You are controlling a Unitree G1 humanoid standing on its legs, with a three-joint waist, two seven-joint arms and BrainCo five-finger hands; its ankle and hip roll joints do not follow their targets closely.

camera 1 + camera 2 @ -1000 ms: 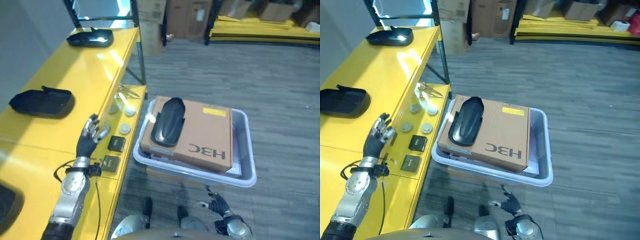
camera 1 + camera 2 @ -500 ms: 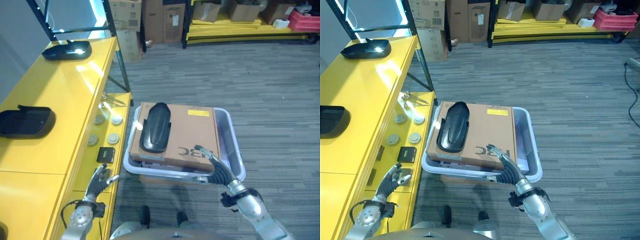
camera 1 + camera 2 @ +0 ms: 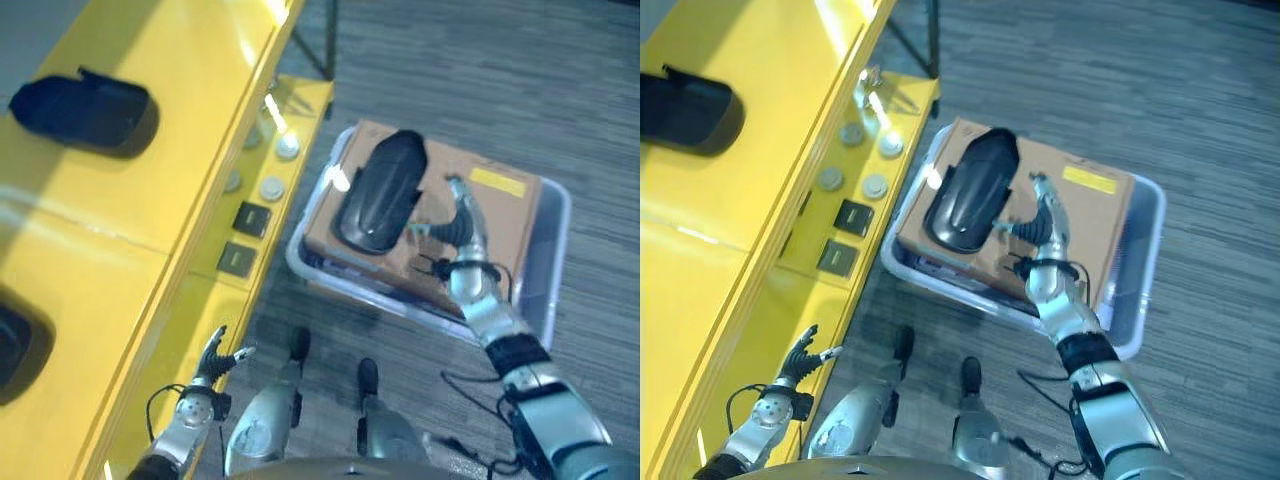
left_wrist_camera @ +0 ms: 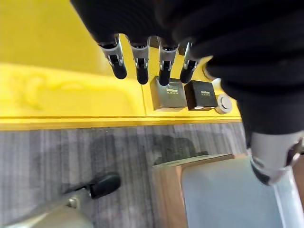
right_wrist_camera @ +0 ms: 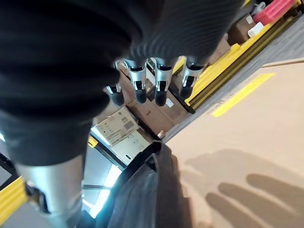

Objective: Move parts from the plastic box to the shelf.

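The right hand (image 3: 458, 222) hangs over the cardboard box (image 3: 505, 215), fingers straight and spread, holding nothing; in its own wrist view the dark-tipped fingers (image 5: 160, 90) stand clear of the cardboard, with their shadow on it. Just beside that hand, toward the shelf, lies a black moulded part (image 3: 380, 190) on top of the box, untouched. The left hand (image 3: 213, 362) is down low by the front face of the yellow shelf (image 3: 150, 200), fingers relaxed and open, gripping nothing.

Around them: the shelf front carries two small black boxes and a few round silver discs (image 3: 271, 187) on a lower ledge, and a dark upright post (image 3: 327, 40) stands at the shelf's far corner. Grey striped carpet (image 3: 480, 60) covers the floor beyond. Nothing lies between the right hand and the black part.

Containers — the pale plastic box (image 3: 555, 265) sits on another cardboard box next to the shelf, and the first cardboard box fills most of it, leaving a strip of bare bin along the side away from the shelf. On the shelf top another black part (image 3: 85, 105) rests, and a further dark shape (image 3: 15, 345) sits nearer the robot — probably one more part, though too little of it shows to be sure.
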